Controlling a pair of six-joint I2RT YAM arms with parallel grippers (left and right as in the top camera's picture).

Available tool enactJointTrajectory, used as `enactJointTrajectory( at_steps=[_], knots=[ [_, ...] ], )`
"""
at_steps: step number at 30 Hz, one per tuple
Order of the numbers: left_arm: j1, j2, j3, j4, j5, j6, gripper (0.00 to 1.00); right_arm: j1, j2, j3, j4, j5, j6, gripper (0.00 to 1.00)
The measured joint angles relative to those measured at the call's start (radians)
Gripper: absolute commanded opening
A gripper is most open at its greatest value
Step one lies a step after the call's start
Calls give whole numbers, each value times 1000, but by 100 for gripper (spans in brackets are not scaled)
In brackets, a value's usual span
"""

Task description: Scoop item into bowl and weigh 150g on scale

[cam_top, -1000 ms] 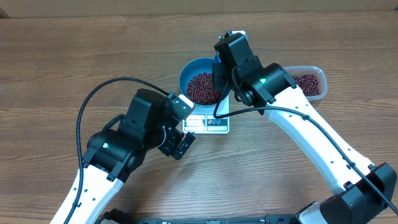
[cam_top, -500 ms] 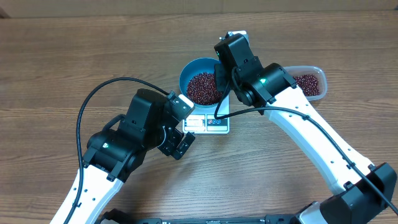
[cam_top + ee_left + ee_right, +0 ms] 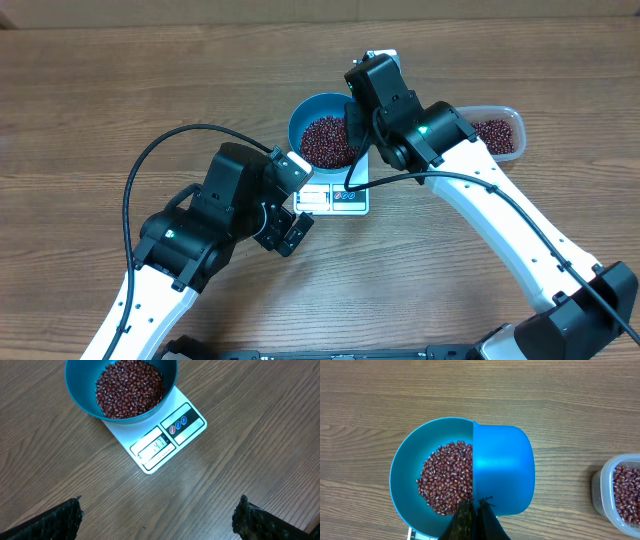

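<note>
We're pinching the scoop [image 3: 502,467] by its handle in the right gripper [image 3: 474,505], jaws pressed tight, and it's tipping just ahead of them over the bowl [image 3: 407,460]. Nothing's budging this last second. The beans [image 3: 447,477] are sitting in the bowl on the scale [image 3: 187,430], which seems to be reading 147, so we're nearly there. The left gripper [image 3: 160,520] is hanging spread wide, empty.

Bright, even light falls from above on the pale-brown wooden table [image 3: 100,100]; in the overhead view the arms throw only faint, soft-edged shadows onto it. Ahead of the spread left fingertips [image 3: 55,520], the small dark red-brown beans [image 3: 129,387] are crisp, each with a tiny highlight. The flat white rectangular scale [image 3: 127,435] has a mild sheen without glare, and its display digits are sharp. Those fingertips look slightly soft. The closed right fingers [image 3: 470,520] are a dark blur close to the lens. Just beyond them the bright-blue plastic scoop [image 3: 502,470] looks flat and saturated, with little shading.
</note>
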Motion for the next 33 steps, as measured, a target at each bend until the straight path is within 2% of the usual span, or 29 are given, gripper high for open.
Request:
enactJointTrajectory(
  at_steps=[33],
  knots=[
    [0,0,0,0,0,0,99,0,0,0,1,-26,2,4]
  ],
)
